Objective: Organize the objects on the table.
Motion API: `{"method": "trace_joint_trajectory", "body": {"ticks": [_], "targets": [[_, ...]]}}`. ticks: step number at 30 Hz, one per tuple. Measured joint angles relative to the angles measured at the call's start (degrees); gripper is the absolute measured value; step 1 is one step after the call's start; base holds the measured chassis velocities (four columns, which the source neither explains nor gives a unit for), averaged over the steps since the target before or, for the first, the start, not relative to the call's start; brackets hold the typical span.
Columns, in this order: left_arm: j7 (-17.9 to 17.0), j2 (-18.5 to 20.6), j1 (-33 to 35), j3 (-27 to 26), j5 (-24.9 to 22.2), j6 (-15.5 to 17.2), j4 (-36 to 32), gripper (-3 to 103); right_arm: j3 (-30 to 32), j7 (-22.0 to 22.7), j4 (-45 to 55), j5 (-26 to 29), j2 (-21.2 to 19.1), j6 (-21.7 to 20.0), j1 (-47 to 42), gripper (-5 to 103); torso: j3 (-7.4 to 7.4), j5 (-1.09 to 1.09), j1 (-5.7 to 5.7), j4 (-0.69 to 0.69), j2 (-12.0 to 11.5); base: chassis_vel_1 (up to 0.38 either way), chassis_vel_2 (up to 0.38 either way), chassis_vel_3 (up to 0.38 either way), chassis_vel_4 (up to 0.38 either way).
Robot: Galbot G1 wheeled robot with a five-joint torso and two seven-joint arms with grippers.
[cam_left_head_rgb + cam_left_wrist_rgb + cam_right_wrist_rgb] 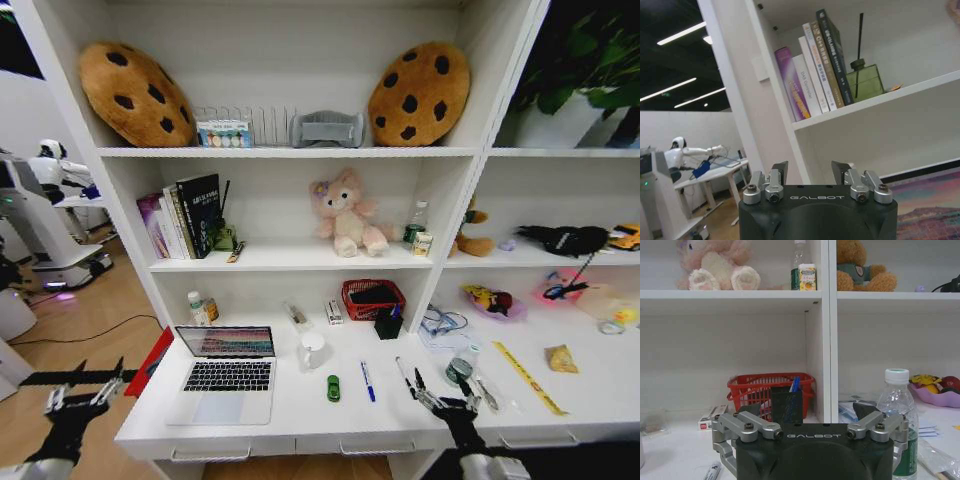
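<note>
An open silver laptop [225,375] sits at the left of the white table [300,420]. To its right lie a tiny green toy car [333,388] and a blue pen [367,381]. A black pen [403,372] and a water bottle are farther right. My right gripper [446,382] hovers open over the table's front edge, between the black pen and the water bottle. In the right wrist view that gripper [807,412] holds nothing and faces a black pen holder [786,405]. My left gripper [85,385] hangs open off the table's left end, beside the laptop; in its own view the left gripper [810,172] is empty.
A red basket [373,297], the pen holder [388,322] and a white mug [313,350] stand behind the pens. The water bottle [897,420] stands close by my right gripper. A yellow ruler [528,378] lies farther right. Books [812,70] line the shelf above the laptop.
</note>
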Motion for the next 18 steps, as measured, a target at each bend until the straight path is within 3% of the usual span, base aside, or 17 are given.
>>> {"method": "trace_joint_trajectory", "body": {"ticks": [1, 2, 3, 4, 6, 7, 8, 11, 14, 15, 16, 18], "targets": [[-1.14, 4.84, 0.28, -0.32, -0.99, 1.46, -0.55, 44, -0.26, -0.01, -1.01, 0.43, -0.6, 0.17, 0.58, 100, 0.0, -0.01, 0.0, 0.04, 0.0, 0.0, 0.0, 0.0, 0.0], [-1.71, 7.61, 0.27, -0.3, -1.58, 2.21, -0.69, 44, -0.29, 0.0, -1.42, 0.79, -0.8, 0.22, 0.8, 100, 0.0, -0.01, 0.0, 0.03, 0.0, 0.0, 0.0, 0.0, 0.0], [-1.71, 7.61, 0.27, -0.3, -1.58, 2.21, -0.69, 44, -0.29, 0.0, -1.42, 0.79, -0.8, 0.22, 0.8, 100, 0.0, -0.01, 0.0, 0.03, 0.0, 0.0, 0.0, 0.0, 0.0], [-2.21, 12.72, 0.28, 0.09, -2.44, 3.48, -1.01, 33, -0.36, -0.01, -1.97, 1.38, -1.36, 0.22, 1.3, 100, 0.0, -0.01, 0.0, -0.01, 0.0, 0.0, 0.0, 0.0, 0.0], [-2.31, 14.04, 0.3, 0.26, -2.6, 3.8, -1.11, 33, -0.38, 0.01, -2.17, 1.56, -1.55, 0.22, 1.54, 100, 0.0, -0.01, 0.0, -0.03, 0.0, 0.0, 0.0, 0.0, 0.0], [-2.75, 18.99, 0.31, 0.92, -3.41, 5.05, -1.02, 22, -0.55, 0.05, -2.76, 2.02, -1.97, 0.12, 2.19, 100, 0.0, -0.01, 0.0, -0.02, 0.0, 0.0, 0.0, 0.0, 0.0], [-2.75, 18.99, 0.31, 0.92, -3.41, 5.05, -1.02, 22, -0.55, 0.05, -2.76, 2.02, -1.97, 0.12, 2.19, 100, 0.0, -0.01, 0.0, -0.02, 0.0, 0.0, 0.0, 0.0, 0.0], [-3.25, 31.02, -0.3, 1.09, -7.02, 6.24, 3.37, 7, -0.64, 0.13, -3.05, 2.25, -1.99, -0.33, 2.65, 100, 0.0, -0.03, 0.0, 0.02, 0.0, 0.0, 0.0, 0.0, 0.0], [-3.29, 32.21, -0.39, 1.08, -7.47, 6.3, 3.93, 3, -0.6, 0.15, -3.01, 2.25, -1.95, -0.36, 2.64, 100, 0.0, -0.02, 0.0, 0.01, 0.0, 0.0, 0.0, 0.0, 0.0], [-3.3, 35.59, -0.69, 1.1, -8.65, 6.39, 5.43, 1, -0.58, 0.16, -2.94, 2.22, -1.83, -0.47, 2.59, 100, 0.01, -0.02, 0.0, 0.0, 0.0, 0.0, 0.0, 0.0, 0.0], [-3.3, 35.59, -0.69, 1.1, -8.65, 6.39, 5.43, 1, -0.58, 0.16, -2.94, 2.22, -1.83, -0.47, 2.59, 100, 0.01, -0.02, 0.0, 0.0, 0.0, 0.0, 0.0, 0.0, 0.0], [-3.28, 40.24, -1.18, 1.58, -9.85, 6.41, 7.32, 0, -0.56, 0.25, -2.88, 1.97, -1.56, -0.64, 2.59, 100, 0.01, -0.01, 0.0, -0.02, 0.0, 0.0, 0.0, 0.0, 0.0]]}}
